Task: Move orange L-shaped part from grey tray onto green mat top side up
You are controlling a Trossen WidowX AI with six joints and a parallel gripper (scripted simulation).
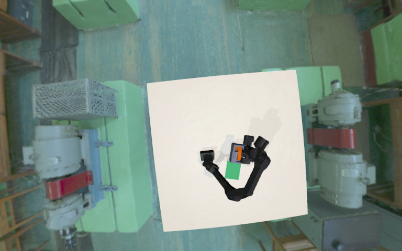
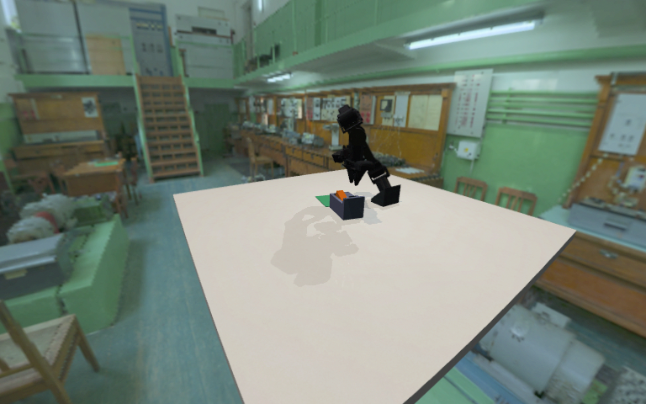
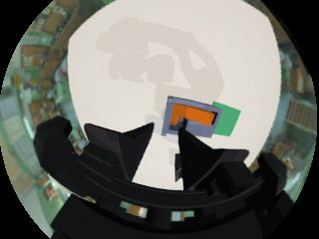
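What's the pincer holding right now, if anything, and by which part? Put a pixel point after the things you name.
Nothing: the pincer point(image 2: 353, 183) point(image 3: 166, 127) is open above the tray point(image 2: 353, 208) point(image 3: 193, 100); the orange part point(image 1: 239, 153) point(image 2: 341, 194) point(image 3: 192, 114) is in the tray.

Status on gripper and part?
Gripper open, empty, raised above table. Orange part tilted in tray, one end up. Nothing seen blocking green mat.

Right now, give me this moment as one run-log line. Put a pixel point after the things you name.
jaws: open, off the part | orange part point(image 1: 239, 154) point(image 2: 341, 195) point(image 3: 191, 115): in tray point(image 1: 233, 154) point(image 2: 346, 208) point(image 3: 167, 112), one end raised | green mat point(image 1: 233, 170) point(image 2: 323, 200) point(image 3: 229, 119): beside tray
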